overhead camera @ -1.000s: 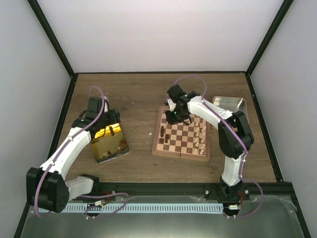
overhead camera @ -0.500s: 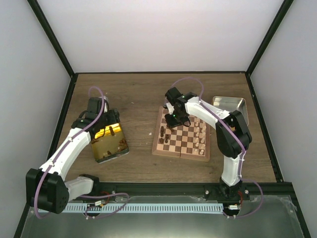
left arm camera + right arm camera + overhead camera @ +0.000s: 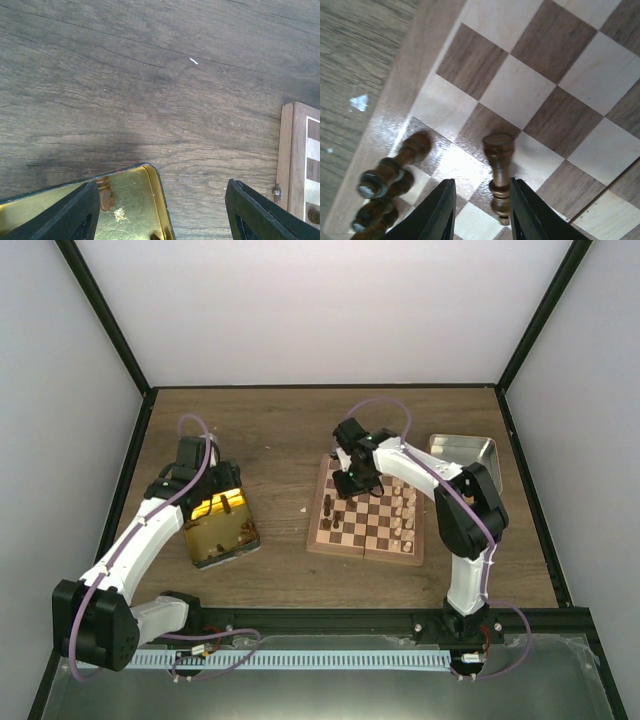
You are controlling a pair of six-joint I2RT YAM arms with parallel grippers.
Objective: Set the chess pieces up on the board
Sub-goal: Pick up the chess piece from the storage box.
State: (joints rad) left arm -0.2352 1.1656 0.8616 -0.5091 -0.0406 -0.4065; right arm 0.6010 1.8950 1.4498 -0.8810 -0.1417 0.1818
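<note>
One dark piece (image 3: 499,165) lying on its side between barely parted right jaws, ungripped, in board's (image 3: 436,56) left half, about midway between far and near edges; raise straight up, clear of neighbours (image 3: 385,185). Left jaws wide, empty, over tin (image 3: 131,200).

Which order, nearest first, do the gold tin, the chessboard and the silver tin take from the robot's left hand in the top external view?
Measured from the left hand:
1. gold tin, directly under the hand, on the left of the table.
2. chessboard, right of centre, beyond a strip of bare table.
3. silver tin, at the far right, past the chessboard.
</note>
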